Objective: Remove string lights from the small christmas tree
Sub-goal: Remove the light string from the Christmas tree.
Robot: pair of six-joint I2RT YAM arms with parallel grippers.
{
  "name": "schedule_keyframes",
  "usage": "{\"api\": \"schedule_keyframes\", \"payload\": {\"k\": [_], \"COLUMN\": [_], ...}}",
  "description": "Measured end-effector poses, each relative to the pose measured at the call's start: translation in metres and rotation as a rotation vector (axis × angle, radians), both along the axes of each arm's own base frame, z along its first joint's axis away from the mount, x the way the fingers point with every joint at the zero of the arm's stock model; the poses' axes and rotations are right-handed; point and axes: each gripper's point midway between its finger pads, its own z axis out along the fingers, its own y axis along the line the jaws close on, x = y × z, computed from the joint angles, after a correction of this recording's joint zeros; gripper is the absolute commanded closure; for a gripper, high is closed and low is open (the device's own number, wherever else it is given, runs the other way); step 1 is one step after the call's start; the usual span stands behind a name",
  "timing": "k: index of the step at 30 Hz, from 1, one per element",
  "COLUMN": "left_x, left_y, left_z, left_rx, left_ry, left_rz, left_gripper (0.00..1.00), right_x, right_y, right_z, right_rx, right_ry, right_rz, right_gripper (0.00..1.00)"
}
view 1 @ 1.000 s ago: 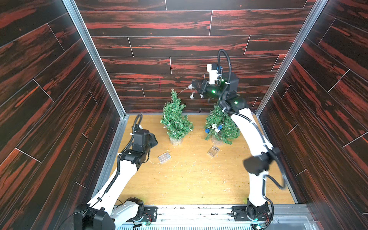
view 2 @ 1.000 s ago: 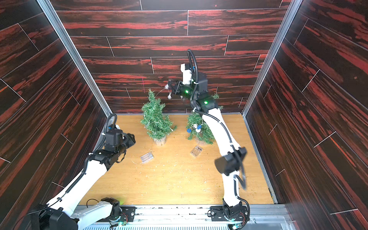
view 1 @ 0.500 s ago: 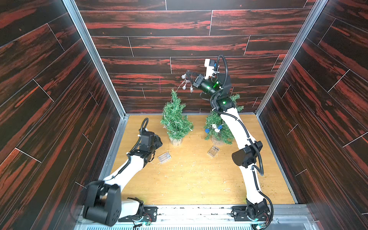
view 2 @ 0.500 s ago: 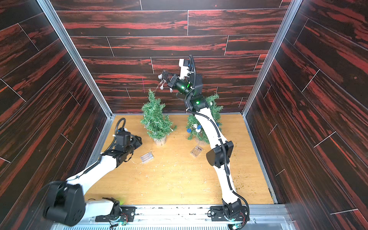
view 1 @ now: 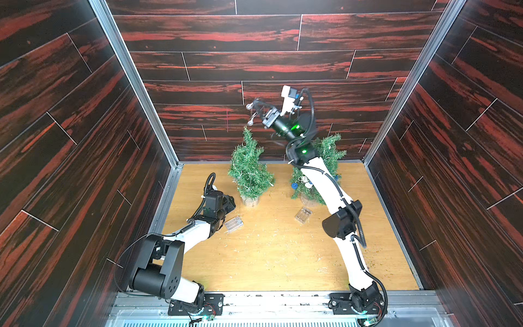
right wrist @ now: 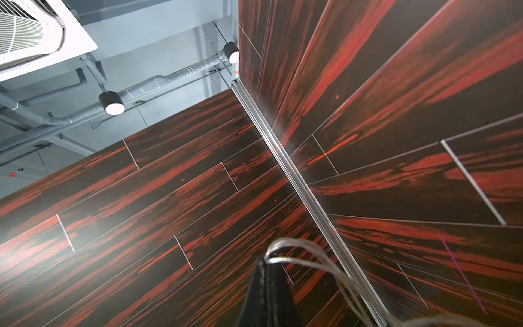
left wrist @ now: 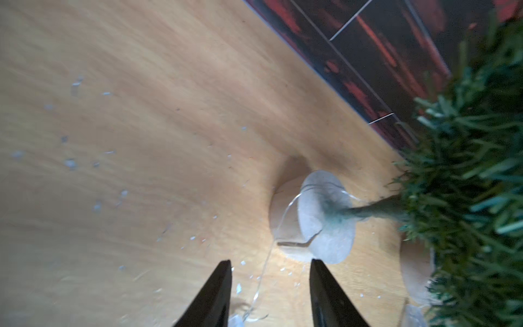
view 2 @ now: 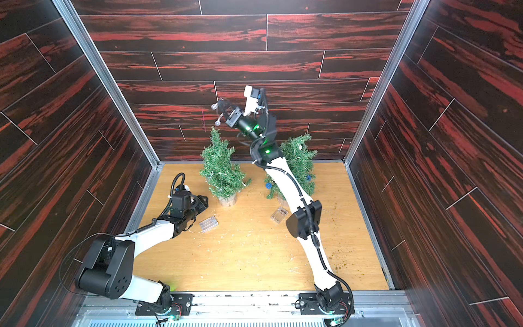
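Silvery wire of the string lights (right wrist: 300, 250) loops out of the right gripper (right wrist: 266, 262), which is clamped tight on it, in the upper centre of both top views, just above the tip of the mid-frame tree (view 1: 250, 170). The left gripper (left wrist: 270, 262), half spread and empty, sits lower left; a thin strand runs between its fingers (left wrist: 220, 283) to the tree's base.

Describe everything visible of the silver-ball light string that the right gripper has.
The string lights are a thin pale wire with small silvery balls. Several loops are pinched in the shut right gripper, held above the top of the left tree, two balls dangling beside it. Pale strands show in the foliage. Lower down the wire crosses the tree's wooden base and runs along the table between the fingers of the open left gripper, untouched, toward a clear battery box.
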Motion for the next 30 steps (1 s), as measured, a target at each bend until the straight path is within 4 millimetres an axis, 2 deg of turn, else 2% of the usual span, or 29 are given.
{"api": "schedule_keyframes", "payload": {"k": [9,12,17,20,23,26,30], "left_x": [-0.002,-0.008,-0.021,-0.024,-0.023,-0.011,0.015], "left_y": [0.000,0.005,0.021,0.030,0.036,0.035,0.031], "left_z": [0.006,0.022,0.069,0.108,0.157,0.220,0.304], "left_rx": [0.045,0.084,0.155,0.192,0.212,0.225,0.251], "left_ry": [-0.016,-0.047,-0.126,-0.186,-0.269,-0.363,-0.496], "left_rz": [-0.032,-0.036,0.004,0.019,0.029,0.010,-0.029], "left_gripper": [0.53,0.53,0.49,0.42,0.40,0.43,0.47], "right_x": [0.005,0.005,0.005,0.007,0.007,0.008,0.008], "right_y": [0.004,0.004,0.008,0.009,0.008,0.007,0.005], "right_z": [-0.005,-0.004,-0.010,-0.015,-0.018,-0.019,-0.019], "right_rx": [0.023,0.020,-0.012,-0.032,-0.046,-0.055,-0.060], "right_ry": [0.001,-0.005,-0.002,0.008,0.010,0.007,0.003], "right_rz": [-0.026,-0.028,-0.022,-0.010,0.002,0.011,0.017], "right_gripper": [1.00,1.00,1.00,1.00,1.00,1.00,1.00]}}
